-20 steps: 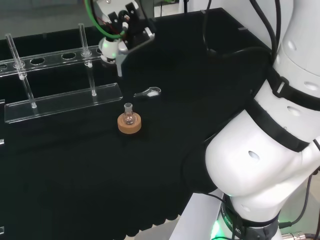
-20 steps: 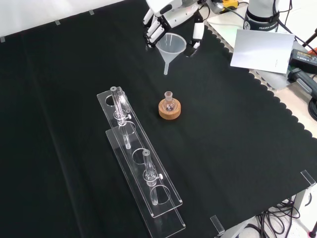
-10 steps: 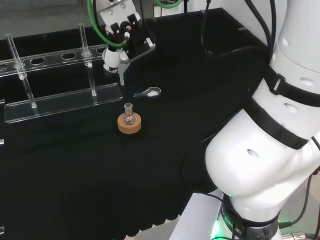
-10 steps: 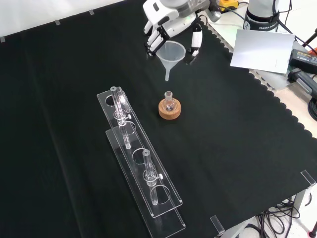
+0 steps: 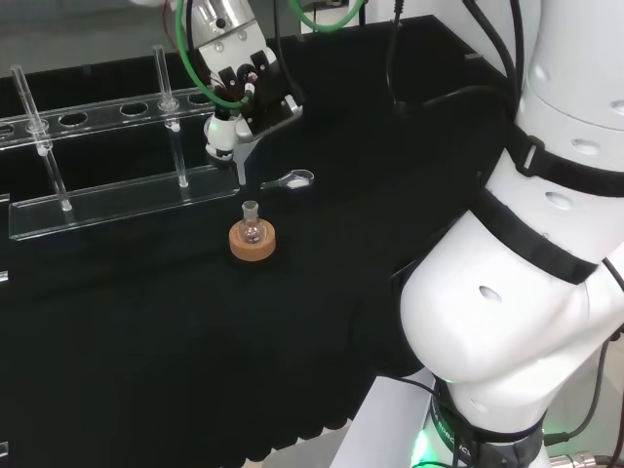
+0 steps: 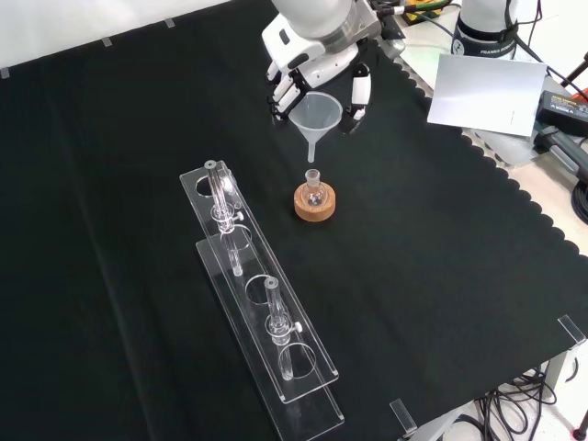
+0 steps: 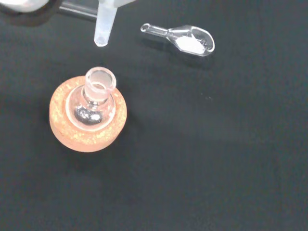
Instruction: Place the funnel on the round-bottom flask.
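1 funnel (image 6: pixel 315 116) held in the hand (image 6: pixel 312 57), fingers (image 6: pixel 358 92) curled round its cone, stem vertical, tip down, just above 1 round-bottom flask (image 6: pixel 314 189) upright in 1 cork ring (image 6: pixel 315 204), 1 clear scoop (image 7: pixel 185 39) lying nearby on the surface (image 6: pixel 441 257)

Black cloth bench (image 6: pixel 441 276) carries cork stand (image 6: pixel 315 203); rack (image 6: pixel 262 303); seemingly a scoop (image 7: pixel 185 39).

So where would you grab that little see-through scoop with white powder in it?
Pinch the small clear glass scoop by its thin handle, coming from above. It lies flat on the black cloth, bowl facing up, so that probably keeps the white powder in.
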Robot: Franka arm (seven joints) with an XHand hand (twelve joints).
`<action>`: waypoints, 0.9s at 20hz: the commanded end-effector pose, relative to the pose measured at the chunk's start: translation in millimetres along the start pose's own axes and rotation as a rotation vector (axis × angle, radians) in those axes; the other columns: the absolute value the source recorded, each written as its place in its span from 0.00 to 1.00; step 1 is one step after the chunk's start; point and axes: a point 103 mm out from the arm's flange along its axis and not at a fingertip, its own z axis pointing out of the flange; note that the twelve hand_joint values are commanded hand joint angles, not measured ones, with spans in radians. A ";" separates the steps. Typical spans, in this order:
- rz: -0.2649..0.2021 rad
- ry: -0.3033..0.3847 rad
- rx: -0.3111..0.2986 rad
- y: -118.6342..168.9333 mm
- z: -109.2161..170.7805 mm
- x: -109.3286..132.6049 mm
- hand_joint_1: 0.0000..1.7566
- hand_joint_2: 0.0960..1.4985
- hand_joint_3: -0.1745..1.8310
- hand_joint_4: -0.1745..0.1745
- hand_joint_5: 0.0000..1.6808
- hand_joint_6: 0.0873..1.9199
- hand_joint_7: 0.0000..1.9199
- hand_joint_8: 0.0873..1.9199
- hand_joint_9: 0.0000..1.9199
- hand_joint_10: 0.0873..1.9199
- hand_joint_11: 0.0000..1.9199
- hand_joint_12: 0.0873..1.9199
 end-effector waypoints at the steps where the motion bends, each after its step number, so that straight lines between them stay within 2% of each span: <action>1: 0.004 -0.012 0.010 4.6 7.5 3.4 0.44 0.42 0.38 0.44 0.34 0.33 0.36 0.36 0.53 0.24 0.32 0.65; 3: 0.000 -0.008 0.016 6.1 10.9 2.5 0.44 0.42 0.38 0.45 0.34 0.33 0.36 0.36 0.53 0.24 0.32 0.65; 4: -0.009 0.006 0.019 7.0 14.0 -8.7 0.44 0.42 0.38 0.45 0.34 0.33 0.36 0.36 0.53 0.24 0.32 0.65; 5: -0.009 0.005 0.019 7.3 14.9 -9.8 0.44 0.42 0.38 0.45 0.34 0.33 0.36 0.36 0.53 0.24 0.32 0.65; 6: -0.022 0.007 0.013 7.4 14.7 -7.5 0.44 0.42 0.38 0.45 0.34 0.33 0.36 0.36 0.53 0.24 0.32 0.65; 11: -0.004 0.010 0.032 8.5 21.0 13.8 0.44 0.42 0.38 0.45 0.34 0.34 0.36 0.36 0.53 0.24 0.32 0.65; 12: -0.011 0.033 0.034 10.8 26.6 -4.1 0.44 0.42 0.38 0.45 0.34 0.34 0.36 0.36 0.53 0.24 0.32 0.65; 13: -0.014 0.035 0.037 11.9 29.2 -10.0 0.44 0.42 0.38 0.45 0.34 0.34 0.36 0.36 0.53 0.24 0.32 0.65; 18: -0.011 0.018 0.040 13.0 32.4 -11.7 0.44 0.42 0.38 0.45 0.34 0.34 0.36 0.36 0.53 0.24 0.32 0.65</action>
